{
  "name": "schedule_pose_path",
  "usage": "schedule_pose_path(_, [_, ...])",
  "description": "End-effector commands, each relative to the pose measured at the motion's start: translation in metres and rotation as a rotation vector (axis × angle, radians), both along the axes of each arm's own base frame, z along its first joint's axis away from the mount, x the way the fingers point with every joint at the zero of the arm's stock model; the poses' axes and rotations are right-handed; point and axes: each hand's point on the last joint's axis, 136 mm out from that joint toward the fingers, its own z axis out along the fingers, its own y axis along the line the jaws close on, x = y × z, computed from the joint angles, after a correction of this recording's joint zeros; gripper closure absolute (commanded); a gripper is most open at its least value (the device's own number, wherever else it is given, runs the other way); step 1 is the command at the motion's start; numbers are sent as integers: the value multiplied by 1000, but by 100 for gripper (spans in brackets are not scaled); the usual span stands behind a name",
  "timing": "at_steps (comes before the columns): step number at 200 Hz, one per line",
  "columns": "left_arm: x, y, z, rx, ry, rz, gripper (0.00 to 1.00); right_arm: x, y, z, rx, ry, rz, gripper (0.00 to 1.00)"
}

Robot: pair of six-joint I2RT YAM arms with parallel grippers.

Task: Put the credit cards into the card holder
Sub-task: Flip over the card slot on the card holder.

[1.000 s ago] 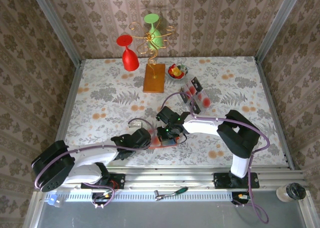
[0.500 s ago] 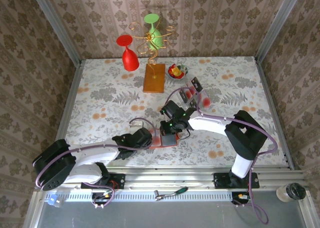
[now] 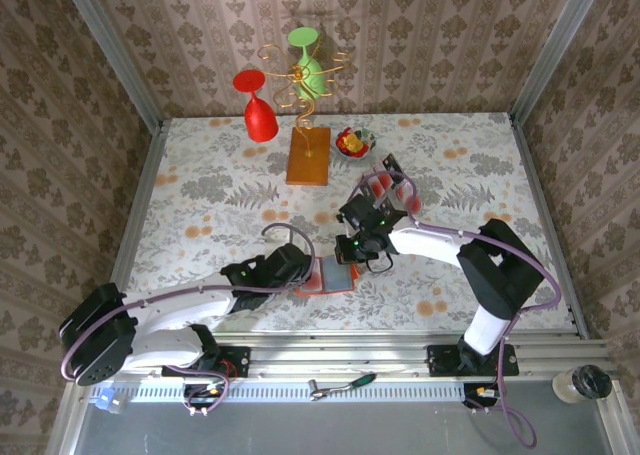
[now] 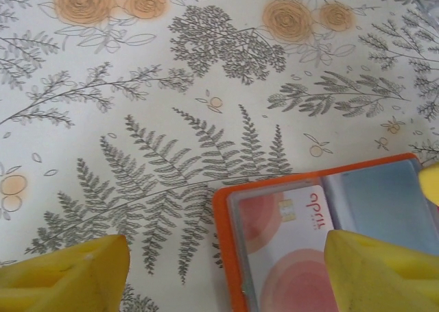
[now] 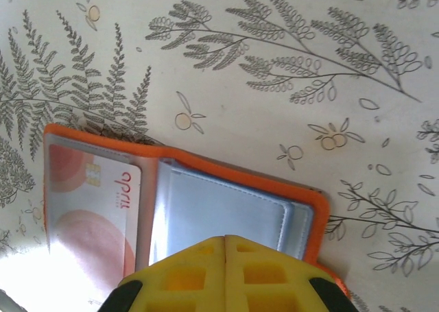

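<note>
The card holder (image 3: 337,276) lies open near the table's front middle, orange-red with a grey-blue inner panel (image 5: 219,209). One pinkish-white credit card with red spots (image 4: 291,240) sits in its left pocket (image 5: 89,209). My left gripper (image 3: 305,272) is at the holder's left edge and open (image 4: 226,264); its right finger (image 4: 384,271) overlaps the holder, its left finger (image 4: 62,278) is over bare table. My right gripper (image 3: 352,247) hovers just beyond the holder, shut with nothing in it (image 5: 225,257). The other credit cards (image 3: 395,188), dark and pinkish, lie grouped further back on the right.
A small bowl (image 3: 352,141) of red and yellow pieces sits behind the cards. An orange-brown block (image 3: 308,155) carries a gold wire stand (image 3: 298,75) with a red glass (image 3: 260,115) and a green glass (image 3: 308,65). Patterned walls enclose the table.
My right gripper has drawn back from over the card holder toward the far right, uncovering it. The left gripper stays at the holder's left edge.
</note>
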Motion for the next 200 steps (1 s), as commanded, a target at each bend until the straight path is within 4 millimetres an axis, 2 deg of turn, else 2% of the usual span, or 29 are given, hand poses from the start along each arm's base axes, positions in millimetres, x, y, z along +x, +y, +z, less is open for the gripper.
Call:
schedule_pose_path(1, [-1, -14, 2, -2, 1, -27, 24, -1, -8, 1, -9, 4, 12, 93])
schedule_pose_path(44, [-6, -35, -3, 16, 9, -65, 24, 2, -8, 3, 4, 12, 18, 93])
schedule_pose_path(78, [-9, -44, -10, 27, 19, -81, 24, 1, -6, 0, 2, 25, 31, 93])
schedule_pose_path(143, [-13, -46, -22, 53, 30, -99, 23, -1, 1, -18, 16, 76, 40, 93])
schedule_pose_path(200, [-16, -46, -27, 63, 32, -122, 23, -7, 12, -23, 33, 95, 48, 93])
